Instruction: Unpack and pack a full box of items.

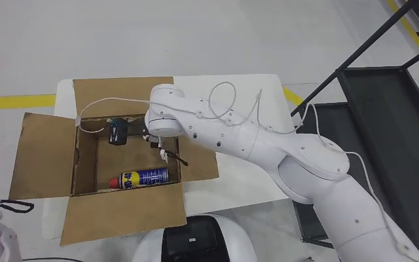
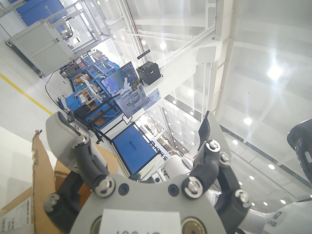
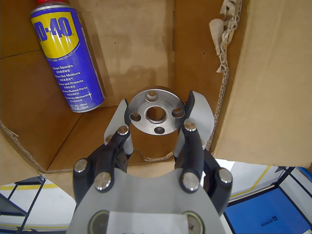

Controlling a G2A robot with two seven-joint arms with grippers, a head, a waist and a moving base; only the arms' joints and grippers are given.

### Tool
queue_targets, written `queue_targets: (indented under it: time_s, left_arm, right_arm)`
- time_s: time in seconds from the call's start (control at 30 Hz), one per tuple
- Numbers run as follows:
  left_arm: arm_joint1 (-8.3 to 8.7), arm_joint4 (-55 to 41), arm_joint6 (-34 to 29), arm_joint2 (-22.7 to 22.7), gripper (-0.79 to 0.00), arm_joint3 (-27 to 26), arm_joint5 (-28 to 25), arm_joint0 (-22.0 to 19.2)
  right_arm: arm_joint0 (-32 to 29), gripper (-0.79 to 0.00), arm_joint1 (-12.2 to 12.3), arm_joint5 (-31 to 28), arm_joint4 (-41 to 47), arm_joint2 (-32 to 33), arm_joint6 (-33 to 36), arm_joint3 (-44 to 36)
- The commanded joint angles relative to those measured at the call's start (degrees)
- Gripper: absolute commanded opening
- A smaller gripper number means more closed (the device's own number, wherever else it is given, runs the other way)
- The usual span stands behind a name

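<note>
My right gripper (image 3: pixel 158 100) is inside the open cardboard box (image 1: pixel 84 173), shut on a round metal flange (image 3: pixel 158 122) with a centre hole and several bolt holes, held flat between its fingers well above the box floor. A blue and yellow spray can (image 3: pixel 67 49) with a red cap lies on the box floor beside it, also seen as the can (image 1: pixel 139 177) along the near wall. The right arm (image 1: pixel 196 128) spans over the box's right side. My left gripper (image 2: pixel 132 122) points up at the ceiling, open and holding nothing.
My right wrist's dark camera (image 1: pixel 118 131) sits over the box's far part. The box flaps (image 1: pixel 39 157) are spread outward on the white table (image 1: pixel 245 187). A dark metal rack (image 1: pixel 373 111) stands at the right. Torn cardboard edge (image 3: pixel 225 32) is near the gripper.
</note>
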Motion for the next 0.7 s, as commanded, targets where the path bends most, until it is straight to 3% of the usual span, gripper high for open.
queue_targets:
  time_s: [0.0, 0.5, 0.67]
  left_arm:
    - [0.0, 0.0, 0.0, 0.0, 0.0, 0.0, 0.0, 0.0]
    - [0.0, 0.0, 0.0, 0.0, 0.0, 0.0, 0.0, 0.0]
    - [0.0, 0.0, 0.0, 0.0, 0.0, 0.0, 0.0, 0.0]
  right_arm:
    - [-0.03, -0.785, 0.07, 0.01, -0.02, 0.02, 0.01, -0.11]
    - [-0.19, -0.785, 0.09, 0.1, -0.15, 0.07, -0.41, -0.15]
    - [-1.44, -0.785, -0.28, -4.6, -2.01, -0.07, -3.91, 0.43]
